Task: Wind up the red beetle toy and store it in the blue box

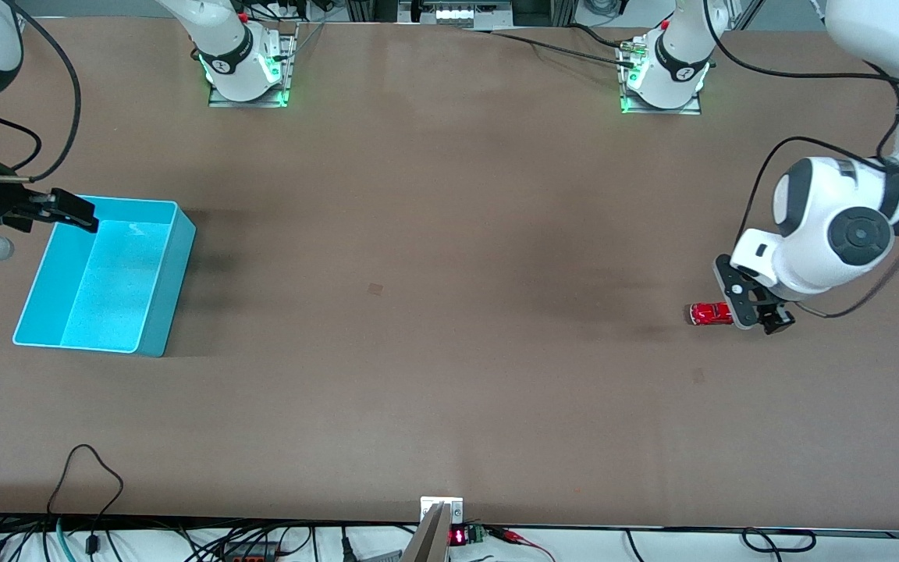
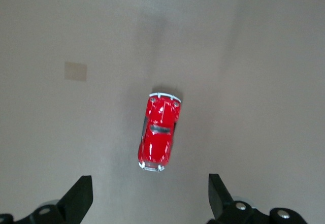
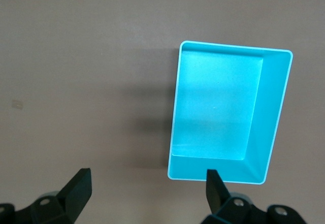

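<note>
The red beetle toy (image 1: pixel 710 314) stands on its wheels on the bare table near the left arm's end. In the left wrist view the toy (image 2: pixel 159 132) lies just ahead of the fingertips, not between them. My left gripper (image 1: pixel 760 314) hangs over the table right beside the toy, open and empty (image 2: pixel 150 198). The blue box (image 1: pixel 106 289) sits open-topped and empty at the right arm's end. My right gripper (image 1: pixel 71 211) hovers over the box's corner, open and empty (image 3: pixel 147 191). In the right wrist view the box (image 3: pixel 223 112) shows its inner step along one side.
The two arm bases (image 1: pixel 246 74) (image 1: pixel 664 78) stand at the table's edge farthest from the front camera. A small pale mark (image 1: pixel 374 289) is on the tabletop near the middle. Cables (image 1: pixel 90 468) trail along the nearest edge.
</note>
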### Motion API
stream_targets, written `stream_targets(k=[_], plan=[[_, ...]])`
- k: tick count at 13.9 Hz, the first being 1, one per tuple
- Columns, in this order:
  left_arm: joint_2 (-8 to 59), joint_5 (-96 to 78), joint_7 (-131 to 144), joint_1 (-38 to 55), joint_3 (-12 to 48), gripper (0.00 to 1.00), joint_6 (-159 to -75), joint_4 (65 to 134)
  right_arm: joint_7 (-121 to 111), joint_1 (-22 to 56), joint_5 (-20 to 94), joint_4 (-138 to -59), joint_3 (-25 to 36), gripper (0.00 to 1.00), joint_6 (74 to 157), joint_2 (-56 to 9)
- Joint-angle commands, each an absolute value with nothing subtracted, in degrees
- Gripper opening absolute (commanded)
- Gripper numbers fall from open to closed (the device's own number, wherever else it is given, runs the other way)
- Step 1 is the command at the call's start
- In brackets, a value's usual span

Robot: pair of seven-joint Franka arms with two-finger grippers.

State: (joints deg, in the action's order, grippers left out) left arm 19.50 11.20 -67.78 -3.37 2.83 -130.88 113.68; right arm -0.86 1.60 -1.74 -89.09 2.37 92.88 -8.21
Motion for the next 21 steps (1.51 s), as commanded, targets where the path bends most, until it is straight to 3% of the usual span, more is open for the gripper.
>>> stream_targets(k=[1, 14, 16, 19, 21], plan=[[20.82, 12.48, -69.87, -4.74, 2.99, 1.0, -138.93, 116.9, -1.58, 1.05, -1.05, -88.68, 2.02, 1.0, 92.55, -9.22], [28.3, 12.04, -79.63, -7.73, 3.25, 0.97, -145.2, 116.72, -6.14, 0.97, -1.05, -89.03, 2.02, 1.0, 92.2, -10.81], [28.3, 11.95, -79.72, -7.82, 3.25, 0.89, -145.2, 117.51, -8.51, 0.88, -1.05, -89.03, 2.11, 1.0, 92.28, -11.16], [28.48, 11.87, -79.81, -7.13, 3.25, 0.47, -144.85, 117.25, -10.11, 0.44, -1.14, -89.03, 2.2, 1.0, 92.2, -11.51], [28.56, 11.87, -79.89, -6.94, 3.25, 0.35, -144.84, 117.25, -10.19, 0.09, -2.02, -88.95, 2.2, 1.0, 92.2, -11.51]])
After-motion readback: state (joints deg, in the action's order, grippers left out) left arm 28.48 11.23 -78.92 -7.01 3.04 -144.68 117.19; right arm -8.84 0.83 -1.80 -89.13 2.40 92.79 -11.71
